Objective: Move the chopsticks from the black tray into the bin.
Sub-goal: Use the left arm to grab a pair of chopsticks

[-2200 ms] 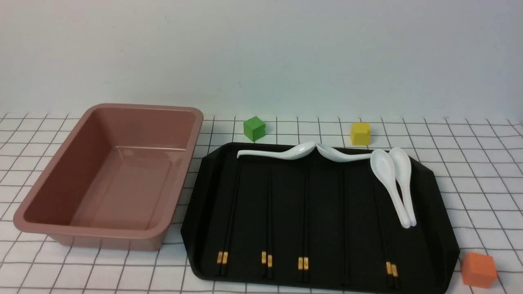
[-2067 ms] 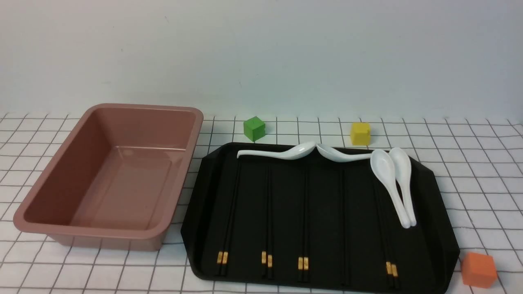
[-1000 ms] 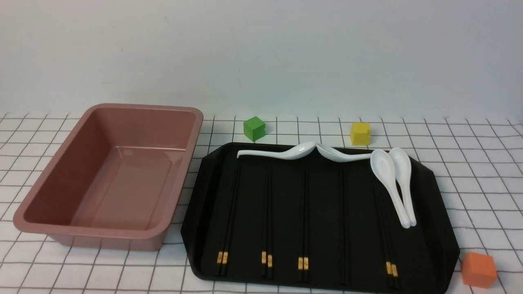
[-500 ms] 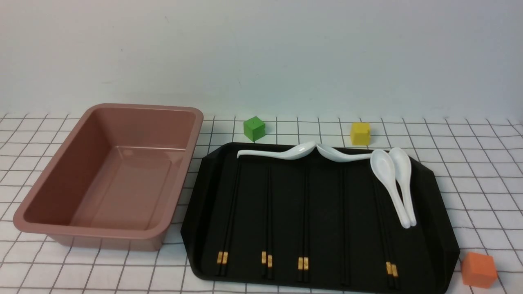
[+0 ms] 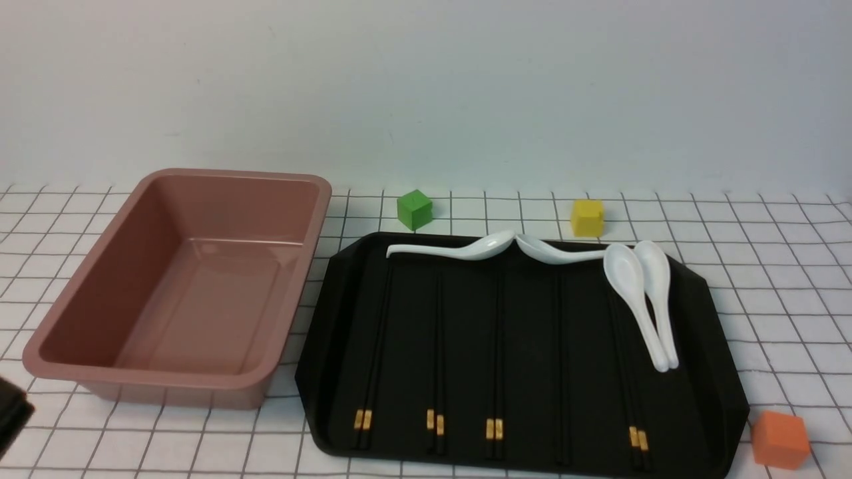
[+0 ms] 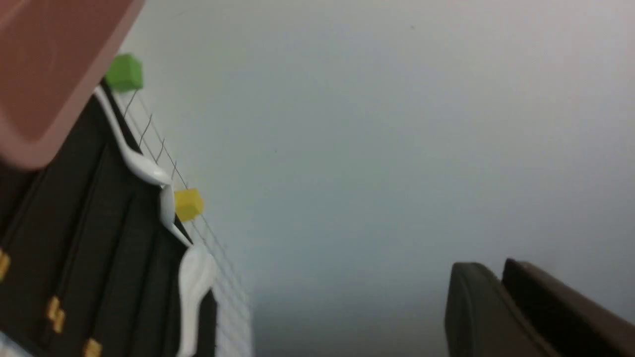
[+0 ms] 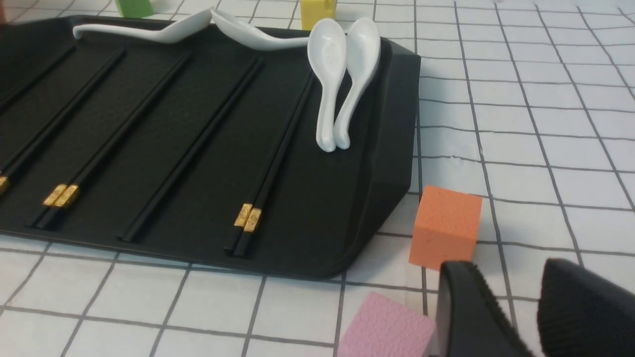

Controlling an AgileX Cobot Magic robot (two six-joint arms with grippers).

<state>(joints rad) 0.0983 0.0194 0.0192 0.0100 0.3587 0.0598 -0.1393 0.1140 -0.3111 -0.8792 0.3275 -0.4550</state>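
Left gripper (image 6: 501, 277) has its two dark fingers pressed together, at the near left edge of the table, by the near corner of the bin (image 5: 166, 382). Right gripper (image 7: 538, 280) has its tips a little bit apart with nothing between them; it is near the orange cube (image 5: 779, 438) and a pink cube (image 7: 387, 325). All the chopsticks (image 5: 436, 346) lie in rows in the black tray (image 5: 722, 372), all but one pair showing gold bands at the near end. White soup spoons (image 5: 639, 299) lie at the tray's far side. The bin sits just left of the tray
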